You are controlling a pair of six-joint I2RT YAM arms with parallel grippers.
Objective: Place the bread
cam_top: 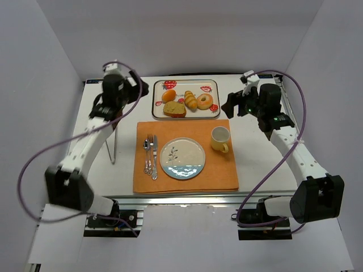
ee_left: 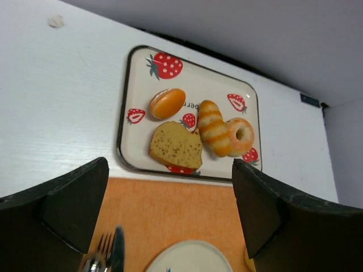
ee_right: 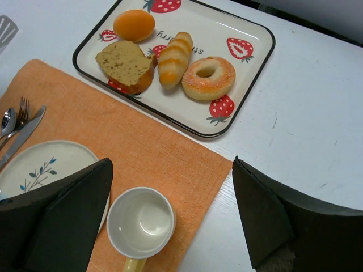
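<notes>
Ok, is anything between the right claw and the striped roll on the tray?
Nothing visible blocks it. The striped roll lies uncovered on the tray, tight between the bread slice and the donut. The right claw hangs open beside the tray.

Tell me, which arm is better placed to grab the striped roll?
Probably right: the right gripper, open, hangs just beside the strawberry tray, nearer the striped roll than the left gripper, farther off past the tray's other end. Both are empty.
</notes>
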